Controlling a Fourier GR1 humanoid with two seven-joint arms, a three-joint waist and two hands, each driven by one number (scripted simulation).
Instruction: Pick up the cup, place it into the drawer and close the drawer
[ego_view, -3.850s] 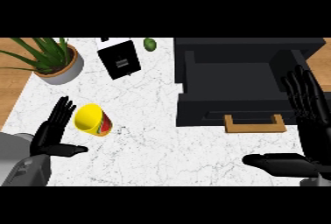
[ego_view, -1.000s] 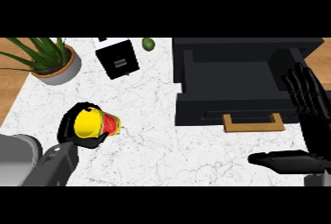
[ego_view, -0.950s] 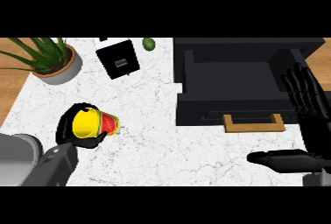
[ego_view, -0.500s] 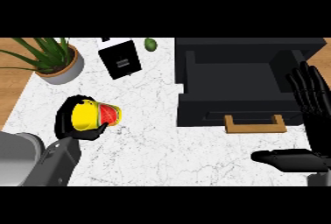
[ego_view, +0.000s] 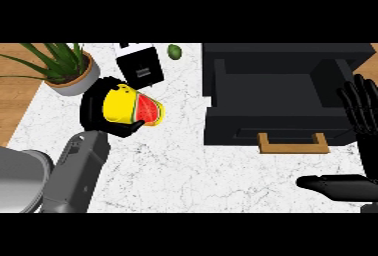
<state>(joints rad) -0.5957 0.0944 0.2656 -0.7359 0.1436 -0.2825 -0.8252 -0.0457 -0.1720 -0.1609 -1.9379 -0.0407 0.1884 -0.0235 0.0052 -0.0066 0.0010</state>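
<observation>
1. Left hand (ego_view: 93, 107) was curled round the cup (ego_view: 122, 102), which was tipped sideways with its mouth facing away from the drawer (ego_view: 280, 95).
2. Drawer was open, off to the cup's right, with its handle (ego_view: 293, 144) facing the robot.
3. Right hand (ego_view: 362, 117) rested by the right edge, fingers straight and spread, holding nothing.
4. Risk imo: tipped like that, the cup could clip the drawer's left wall going in, or land sideways and roll.
5. The box (ego_view: 140, 67) sat just behind the hand, so a wide swing might knock it.
</observation>
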